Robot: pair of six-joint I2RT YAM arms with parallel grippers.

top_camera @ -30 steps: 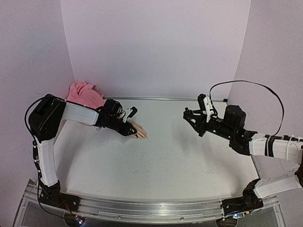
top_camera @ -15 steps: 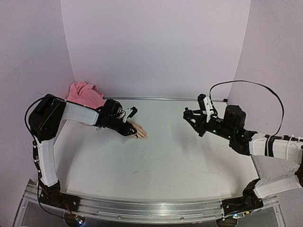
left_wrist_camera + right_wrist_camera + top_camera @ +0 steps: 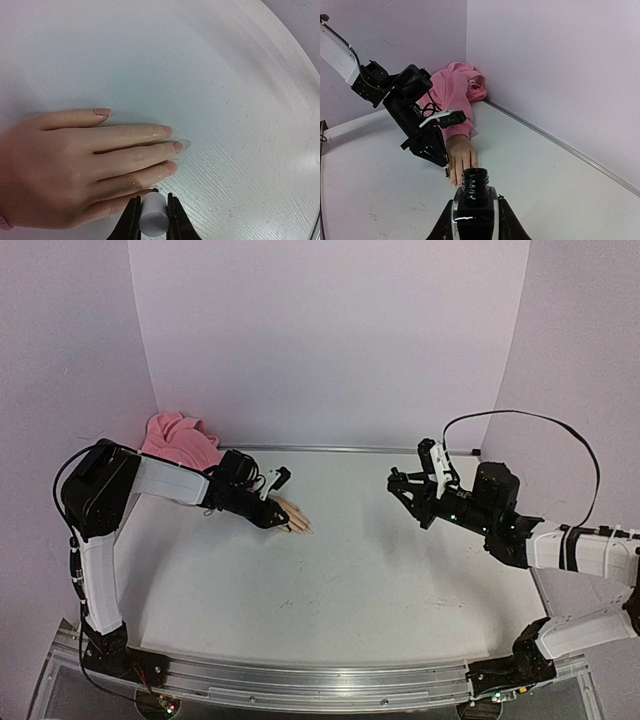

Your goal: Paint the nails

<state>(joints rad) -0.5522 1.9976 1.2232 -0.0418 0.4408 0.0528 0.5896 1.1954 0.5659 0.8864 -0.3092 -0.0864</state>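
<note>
The beige mannequin hand (image 3: pixel 75 160) lies flat on the white table, with a pink sleeve (image 3: pixel 180 438) behind it. Its nails (image 3: pixel 178 146) look pale. My left gripper (image 3: pixel 152 202) is shut on the brush cap (image 3: pixel 153 216), a pale cylinder. The dark brush tip (image 3: pixel 155 190) sits at the end of the little finger, whose nail is hidden. In the top view the left gripper (image 3: pixel 272 518) is over the hand (image 3: pixel 297 521). My right gripper (image 3: pixel 476 217) is shut on the open black polish bottle (image 3: pixel 476 200), held upright above the table at the right (image 3: pixel 412 495).
The pink cloth (image 3: pixel 455 92) is bunched in the back left corner against the wall. A metal strip (image 3: pixel 350 450) runs along the table's far edge. The left arm (image 3: pixel 415 130) shows in the right wrist view beside the hand.
</note>
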